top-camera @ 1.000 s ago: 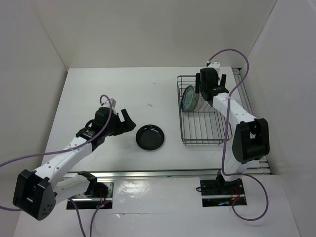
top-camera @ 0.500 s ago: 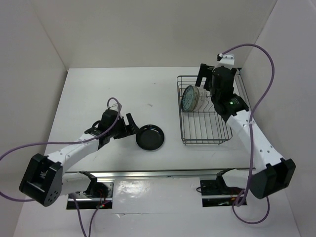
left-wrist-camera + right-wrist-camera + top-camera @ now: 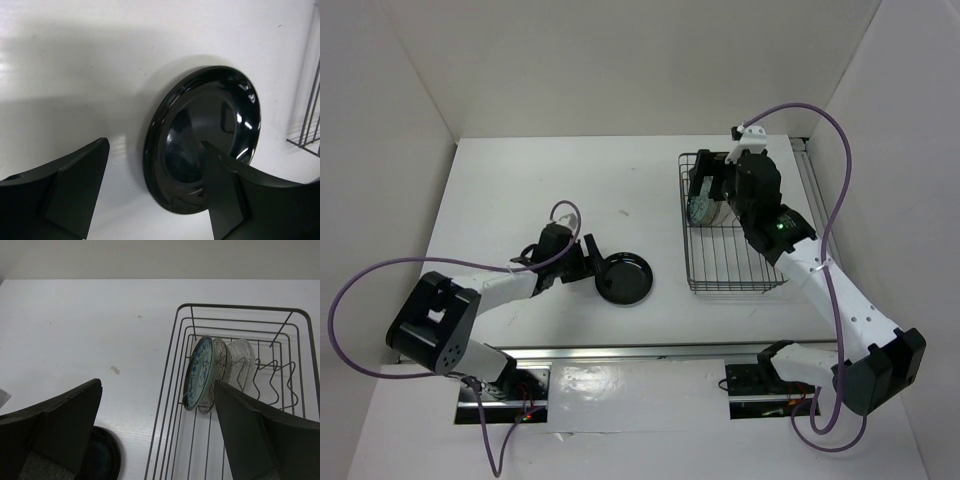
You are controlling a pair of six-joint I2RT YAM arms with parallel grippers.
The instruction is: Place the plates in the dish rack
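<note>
The glossy black plate (image 3: 625,277) lies flat on the white table left of the dish rack (image 3: 740,288). My left gripper (image 3: 590,262) is open at its left rim. In the left wrist view one finger (image 3: 225,190) hangs over the black plate (image 3: 210,125) and the other stands on the table side, so the left gripper (image 3: 154,145) straddles the rim. My right gripper (image 3: 708,185) is open and empty above the rack's far end. The teal plate (image 3: 199,372), beige plate (image 3: 220,362) and clear glass plate (image 3: 241,365) stand upright together in the rack (image 3: 240,307).
Bare divider prongs (image 3: 272,375) stand in the rack to the right of the plates. White walls close the table at the left, back and right. A metal rail (image 3: 650,352) runs along the near edge. Purple cables loop over both arms.
My left gripper has moved right up to the black plate and now straddles its rim. My right gripper has drawn away from the racked plates and now hovers, open, above the rack's far end.
</note>
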